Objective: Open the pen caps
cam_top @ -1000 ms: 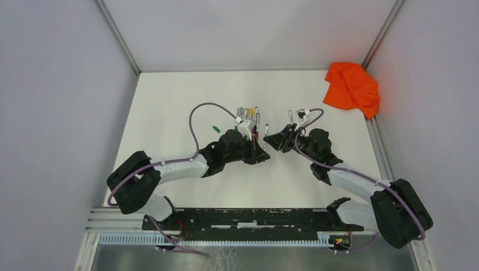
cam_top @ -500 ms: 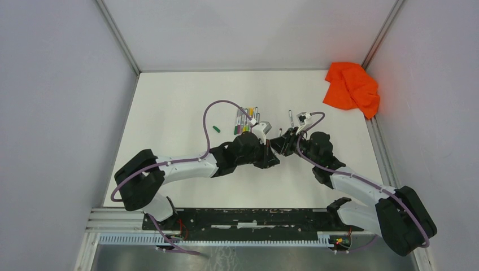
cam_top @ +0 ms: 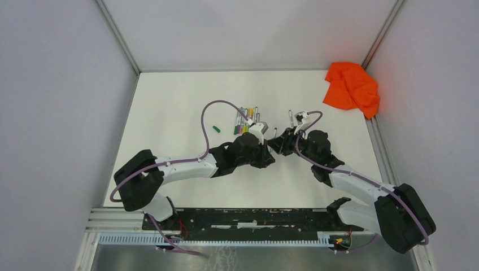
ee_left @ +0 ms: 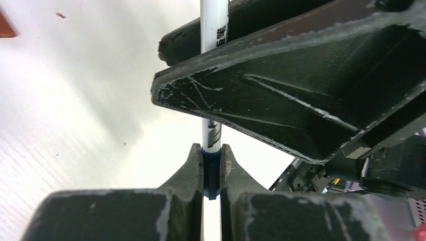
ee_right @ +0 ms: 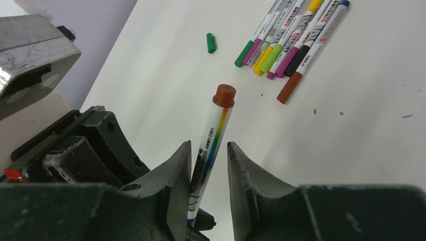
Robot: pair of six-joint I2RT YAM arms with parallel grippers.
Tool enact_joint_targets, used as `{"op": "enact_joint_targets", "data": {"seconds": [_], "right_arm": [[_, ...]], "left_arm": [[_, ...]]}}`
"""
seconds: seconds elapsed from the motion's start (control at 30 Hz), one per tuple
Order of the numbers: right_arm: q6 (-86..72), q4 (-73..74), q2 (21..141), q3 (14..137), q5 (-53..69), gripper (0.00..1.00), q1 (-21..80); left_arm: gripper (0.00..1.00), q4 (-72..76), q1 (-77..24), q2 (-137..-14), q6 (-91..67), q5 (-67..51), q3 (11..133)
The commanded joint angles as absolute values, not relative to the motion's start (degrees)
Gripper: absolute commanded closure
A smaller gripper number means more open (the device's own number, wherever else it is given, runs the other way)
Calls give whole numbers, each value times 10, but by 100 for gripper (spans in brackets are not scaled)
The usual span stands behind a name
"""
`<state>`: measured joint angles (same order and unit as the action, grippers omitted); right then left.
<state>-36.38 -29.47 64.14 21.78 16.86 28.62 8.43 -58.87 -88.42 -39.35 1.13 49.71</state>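
Blue cap is pinched tight in the left fingers, near the row of pens; right fingers stand half open around the barrel and should clamp before pulling straight apart.

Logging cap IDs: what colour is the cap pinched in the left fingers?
Dark blue cap; shows best in the left wrist view.

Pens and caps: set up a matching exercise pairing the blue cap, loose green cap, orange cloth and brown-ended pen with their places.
1. blue cap
2. green cap
3. orange cloth
4. brown-ended pen

A. far right corner of the table
B. standing in the open right claw
C. clamped in the left claw
D. lying loose, apart from the pen row

Pairs: 1-C, 2-D, 3-A, 4-B
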Motion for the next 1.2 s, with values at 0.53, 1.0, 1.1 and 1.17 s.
{"op": "enact_joint_targets", "data": {"seconds": [0.53, 1.0, 1.1, 1.17], "right_arm": [[-389, -432, 733, 202, 202, 100, 246], [-604, -817, 936, 259, 398, 100, 117], [-582, -786, 951, 283, 394, 100, 117], [-504, -663, 934, 309, 373, 100, 117]], "left_arm": [[98, 187, -538, -846, -360, -75, 427], [98, 413, -465, -817, -417, -355, 335], [98, 389, -451, -811, -412, -332, 333], [98, 302, -444, -795, -394, -250, 352]]}}
